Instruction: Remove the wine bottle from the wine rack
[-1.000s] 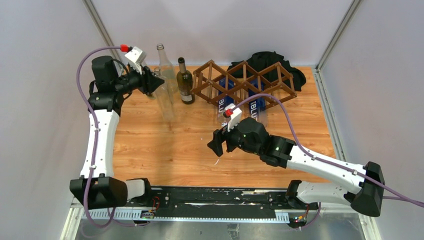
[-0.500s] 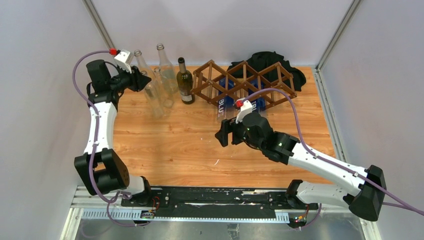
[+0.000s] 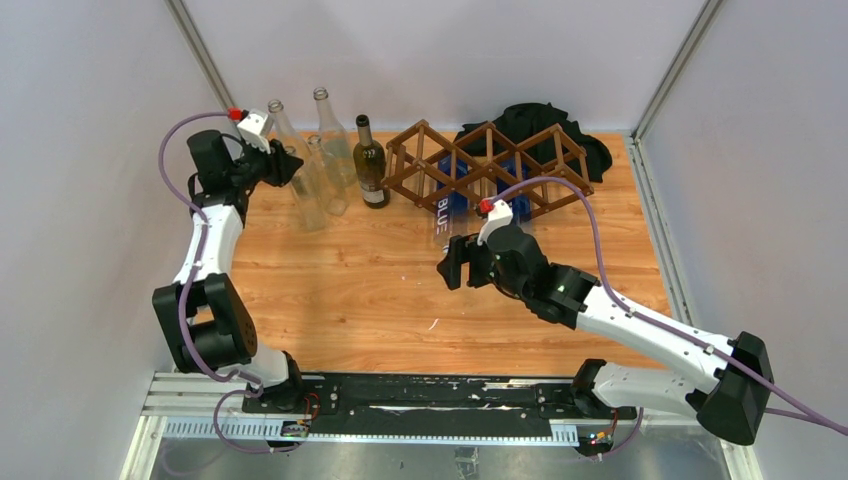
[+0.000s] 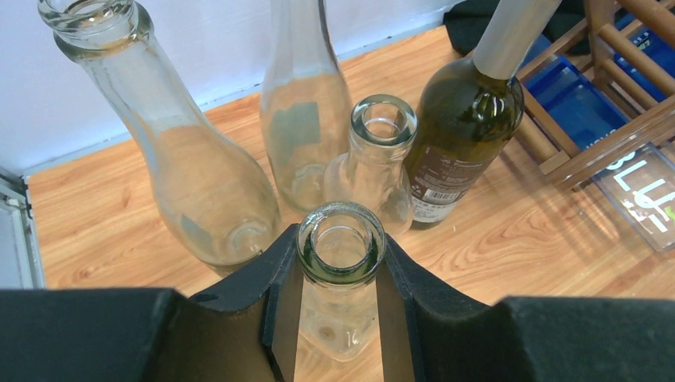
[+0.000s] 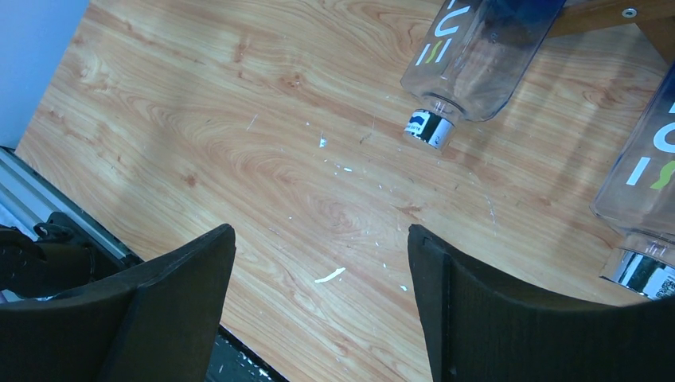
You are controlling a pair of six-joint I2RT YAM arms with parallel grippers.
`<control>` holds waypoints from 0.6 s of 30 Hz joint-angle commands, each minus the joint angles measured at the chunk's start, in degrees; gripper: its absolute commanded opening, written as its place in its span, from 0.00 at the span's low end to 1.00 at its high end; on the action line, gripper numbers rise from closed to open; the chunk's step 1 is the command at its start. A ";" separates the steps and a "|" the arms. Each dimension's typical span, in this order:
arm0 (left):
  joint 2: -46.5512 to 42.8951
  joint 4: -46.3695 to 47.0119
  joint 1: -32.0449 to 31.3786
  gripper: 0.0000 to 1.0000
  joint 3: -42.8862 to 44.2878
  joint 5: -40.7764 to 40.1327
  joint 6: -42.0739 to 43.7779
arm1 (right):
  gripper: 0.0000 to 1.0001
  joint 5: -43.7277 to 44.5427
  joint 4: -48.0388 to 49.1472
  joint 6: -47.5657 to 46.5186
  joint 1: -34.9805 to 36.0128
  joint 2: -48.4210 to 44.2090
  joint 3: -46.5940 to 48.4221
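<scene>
The left gripper (image 4: pixel 341 259) is closed around the neck of a clear glass bottle (image 4: pixel 338 330), with one finger pressed on each side just under the open mouth. This bottle is held upright, and its base appears to rest on the worktop (image 3: pixel 340 290) near the far left corner. Just behind it, toward the far edge, a short clear bottle (image 4: pixel 374 183) is seen. A tall clear bottle (image 4: pixel 187 175) is standing to the left of that one, and a second tall bottle (image 4: pixel 306 119) behind it. To the right of this group a dark green wine bottle (image 4: pixel 462 119) with a paper label is standing upright, just beside the left end of the wine rack (image 3: pixel 485 160).

The right gripper (image 5: pixel 320 239) is opened wide, and nothing is held between its fingers (image 5: pixel 183 294). It is found above bare wood around the middle of the worktop, slightly to the right, on the near side of the rack. Two blue-labelled bottles (image 5: pixel 477 48) of clear material are lying tilted in the lower cells of the rack, near this gripper but apart from it. Their silver caps are pointed toward the near edge and down to the worktop. Whether the caps touch the wood cannot be told.

The rack itself is placed along the far edge, right of the middle. A black cloth (image 3: pixel 530 122) is lying behind it, toward the far right corner.
</scene>
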 commanded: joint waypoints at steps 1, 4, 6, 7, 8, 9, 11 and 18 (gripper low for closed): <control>0.01 5.84 0.17 0.00 -0.50 0.18 2.88 | 0.83 1.57 -0.79 0.76 -1.05 -0.76 -1.22; -0.13 5.87 0.16 0.00 -1.96 -0.14 5.09 | 0.83 1.54 -0.74 1.23 -1.34 -0.25 -1.15; -0.29 5.93 0.16 0.00 -2.81 -0.32 6.23 | 0.84 1.25 -0.83 1.60 -1.57 0.06 -0.93; -0.41 5.89 0.16 0.00 -3.27 -0.34 6.58 | 0.84 1.21 -0.99 1.75 -1.75 0.14 -0.77; -0.50 5.88 0.16 0.00 -3.55 -0.35 6.83 | 0.84 1.23 -1.11 1.93 -1.86 0.33 -0.64; -0.61 5.94 0.16 0.02 -3.87 -0.35 6.88 | 0.85 1.33 -1.23 2.09 -2.08 0.49 -0.49; -0.74 5.90 0.16 0.14 -4.23 -0.34 6.66 | 0.94 1.30 -1.50 2.30 -2.37 0.83 -0.06; -2.05 3.78 0.16 0.65 -3.84 -1.47 6.19 | 0.98 3.67 -4.57 3.57 -2.92 3.14 2.37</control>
